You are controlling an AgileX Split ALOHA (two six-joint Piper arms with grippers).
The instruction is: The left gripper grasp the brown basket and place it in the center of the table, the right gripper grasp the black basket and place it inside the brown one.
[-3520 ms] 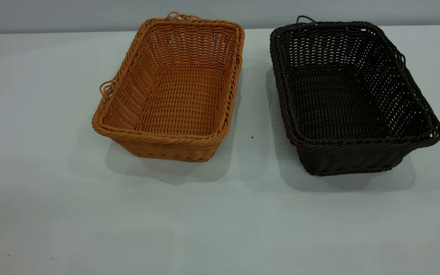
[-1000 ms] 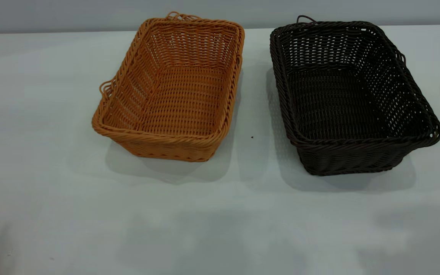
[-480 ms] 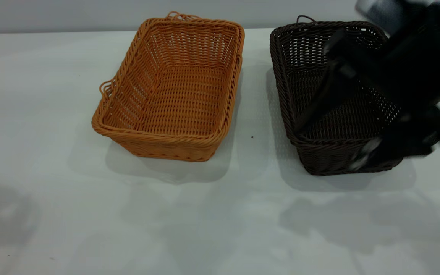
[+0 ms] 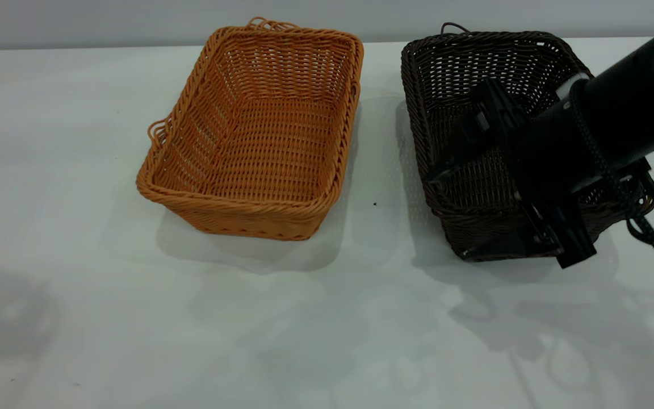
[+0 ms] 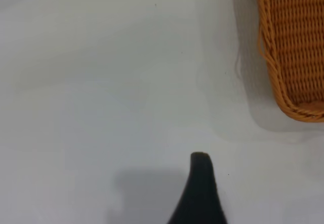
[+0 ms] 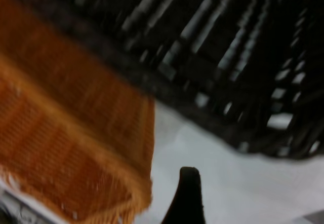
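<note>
A narrow bare strip of table (image 4: 375, 170) separates the brown basket (image 4: 259, 130) and black basket (image 4: 463, 102) — open tabletop (near side) elsewhere.

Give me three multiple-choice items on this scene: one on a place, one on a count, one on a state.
1. The orange-tan woven wicker basket stands: A) left of the dark brown-black woven wicker basket, apart from it; B) inside it; C) on top of it.
2. Baskets on the white table: A) one; B) two; C) three.
3. The right tool is: A) shut on the orange-tan rim; B) open, astride the dark basket's near wall; C) away from both baskets.

Answers: 1 A, bare table shows between them; 2 B, only these two stand there; 3 B, one finger is inside the dark basket and one outside.
</note>
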